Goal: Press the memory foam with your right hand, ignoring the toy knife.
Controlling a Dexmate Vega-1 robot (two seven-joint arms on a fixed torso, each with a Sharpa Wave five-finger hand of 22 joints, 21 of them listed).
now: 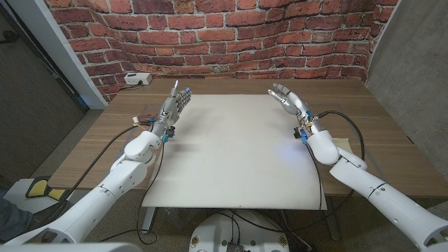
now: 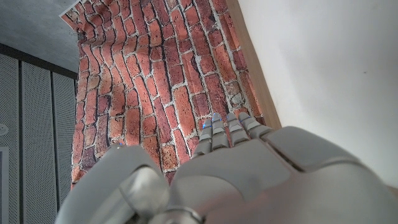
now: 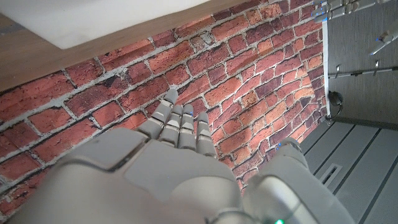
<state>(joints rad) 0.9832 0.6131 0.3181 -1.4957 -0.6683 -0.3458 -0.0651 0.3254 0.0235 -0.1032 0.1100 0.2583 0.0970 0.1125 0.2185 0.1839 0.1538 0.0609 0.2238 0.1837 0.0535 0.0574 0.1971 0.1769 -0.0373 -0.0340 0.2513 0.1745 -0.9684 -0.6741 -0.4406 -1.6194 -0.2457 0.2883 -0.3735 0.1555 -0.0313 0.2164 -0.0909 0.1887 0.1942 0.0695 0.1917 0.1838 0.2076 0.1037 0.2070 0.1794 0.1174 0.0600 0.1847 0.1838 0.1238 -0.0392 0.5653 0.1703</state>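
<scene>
The memory foam is a large white slab that covers most of the wooden table. My right hand hovers at the foam's far right corner, fingers straight and apart, holding nothing. It does not touch the foam. My left hand stands at the foam's left edge near the far corner, fingers extended and empty. A small reddish object, perhaps the toy knife, lies on the wood left of the left wrist, partly hidden. In the wrist views, my left hand shows beside the foam, and my right hand near the foam.
A white power strip sits at the table's far left corner. A red brick wall stands right behind the table. A pale sheet lies on the wood right of the foam, under my right forearm.
</scene>
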